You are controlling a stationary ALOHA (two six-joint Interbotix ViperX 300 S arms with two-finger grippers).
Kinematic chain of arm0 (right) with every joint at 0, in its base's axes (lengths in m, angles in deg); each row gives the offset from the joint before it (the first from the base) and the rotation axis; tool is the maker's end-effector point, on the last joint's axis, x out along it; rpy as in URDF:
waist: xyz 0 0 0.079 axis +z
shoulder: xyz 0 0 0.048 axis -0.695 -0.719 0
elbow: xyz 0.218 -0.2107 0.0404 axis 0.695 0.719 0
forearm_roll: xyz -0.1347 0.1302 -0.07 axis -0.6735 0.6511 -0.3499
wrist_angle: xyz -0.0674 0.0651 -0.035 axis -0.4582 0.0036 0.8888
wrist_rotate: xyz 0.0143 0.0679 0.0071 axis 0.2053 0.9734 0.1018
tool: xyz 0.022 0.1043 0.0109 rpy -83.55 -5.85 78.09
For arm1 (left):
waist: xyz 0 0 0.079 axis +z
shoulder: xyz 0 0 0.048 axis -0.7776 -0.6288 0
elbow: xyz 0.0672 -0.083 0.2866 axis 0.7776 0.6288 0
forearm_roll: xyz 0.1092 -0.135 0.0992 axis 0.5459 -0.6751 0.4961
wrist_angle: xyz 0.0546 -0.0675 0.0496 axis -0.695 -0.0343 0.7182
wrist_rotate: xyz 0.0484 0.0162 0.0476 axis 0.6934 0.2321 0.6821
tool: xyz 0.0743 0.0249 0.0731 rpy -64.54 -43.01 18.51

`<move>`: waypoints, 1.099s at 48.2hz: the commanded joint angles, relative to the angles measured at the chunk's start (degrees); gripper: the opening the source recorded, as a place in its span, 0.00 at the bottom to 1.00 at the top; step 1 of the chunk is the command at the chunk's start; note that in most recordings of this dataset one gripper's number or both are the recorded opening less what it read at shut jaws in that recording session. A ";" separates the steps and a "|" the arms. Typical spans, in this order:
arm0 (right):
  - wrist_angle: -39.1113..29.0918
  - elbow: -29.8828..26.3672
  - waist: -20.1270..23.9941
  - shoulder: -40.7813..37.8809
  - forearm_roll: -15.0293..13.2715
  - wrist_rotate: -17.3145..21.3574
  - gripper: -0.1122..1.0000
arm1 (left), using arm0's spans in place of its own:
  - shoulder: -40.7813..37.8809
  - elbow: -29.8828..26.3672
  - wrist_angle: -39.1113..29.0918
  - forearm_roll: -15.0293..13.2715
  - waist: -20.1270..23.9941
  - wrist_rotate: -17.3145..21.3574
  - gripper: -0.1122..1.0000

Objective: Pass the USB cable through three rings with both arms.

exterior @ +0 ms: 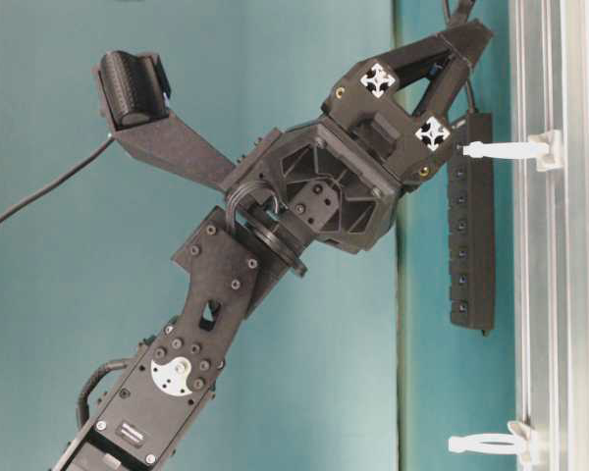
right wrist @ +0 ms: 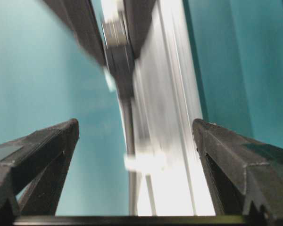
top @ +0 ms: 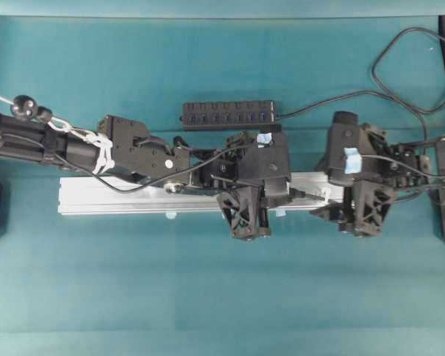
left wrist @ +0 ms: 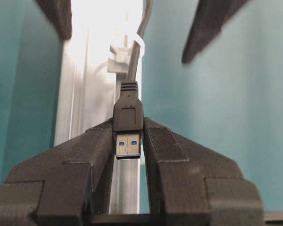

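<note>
Teal tabletop (top: pixel 222 297) | left fingers (left wrist: pixel 167 146) clamp USB plug (left wrist: pixel 128 120) | right fingers (right wrist: pixel 217 141) wide

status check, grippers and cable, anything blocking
Left gripper shut on USB plug. Right gripper open, empty, over rail. Cable through one ring behind the plug. Nothing blocking in view.

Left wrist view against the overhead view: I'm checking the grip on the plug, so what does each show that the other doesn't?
Only the left wrist view shows the USB cable plug clamped between the left gripper pads, silver tip toward the camera, cable running through a ring. Only the overhead shows the whole right gripper and the hub. Both show the rail.
</note>
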 commanded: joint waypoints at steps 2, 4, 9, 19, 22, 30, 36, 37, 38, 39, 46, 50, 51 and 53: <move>0.70 -1.67 0.00 -1.58 -0.44 -0.35 0.70 | 1.41 -0.44 0.26 0.18 -0.09 0.09 0.28; 0.97 -2.02 0.00 -2.46 -0.44 -0.35 0.70 | 1.49 -0.53 0.26 0.18 -0.09 0.00 0.28; 2.11 -2.64 0.00 -4.39 -0.44 -0.44 0.70 | 1.85 -0.35 0.26 0.18 -0.09 0.09 0.28; 3.08 -3.34 0.00 -5.98 -0.88 -0.44 0.69 | 1.93 -0.26 0.26 0.26 0.00 0.09 0.28; 2.99 -3.34 -0.09 -5.98 -0.97 -0.44 0.69 | 2.02 -0.26 0.26 0.26 0.00 0.18 0.28; 2.81 -3.16 -0.09 -5.89 -0.97 -0.35 0.61 | 1.93 0.00 0.26 0.26 0.00 0.18 0.28; 2.55 -3.25 0.00 -5.89 -1.05 -0.35 0.48 | 2.02 0.00 0.26 0.26 0.09 0.18 0.28; 2.46 -3.25 -0.09 -5.98 -0.97 -0.35 0.46 | 2.02 0.00 0.26 0.26 0.09 0.18 0.28; 2.37 -3.25 0.00 -5.98 -0.97 -0.35 0.44 | 2.11 0.00 0.26 0.26 0.09 0.18 0.28; 2.20 -3.25 -0.09 -6.06 -0.97 -0.35 0.41 | 2.11 0.00 0.26 0.26 0.09 0.18 0.28; 1.49 -3.34 -0.09 -6.06 -0.97 -0.44 0.22 | 2.11 0.00 0.26 0.26 0.09 0.18 0.28; 1.85 -3.34 0.00 -6.06 -1.05 -0.53 0.13 | 2.11 0.00 0.26 0.26 0.09 0.18 0.28; 2.02 -3.34 -0.09 -6.06 -1.05 -0.53 0.11 | 2.02 0.00 0.26 0.26 0.09 0.18 0.28; 2.29 -3.34 -0.09 -6.15 -1.05 -0.79 0.08 | 2.02 0.00 0.26 0.26 0.09 0.18 0.28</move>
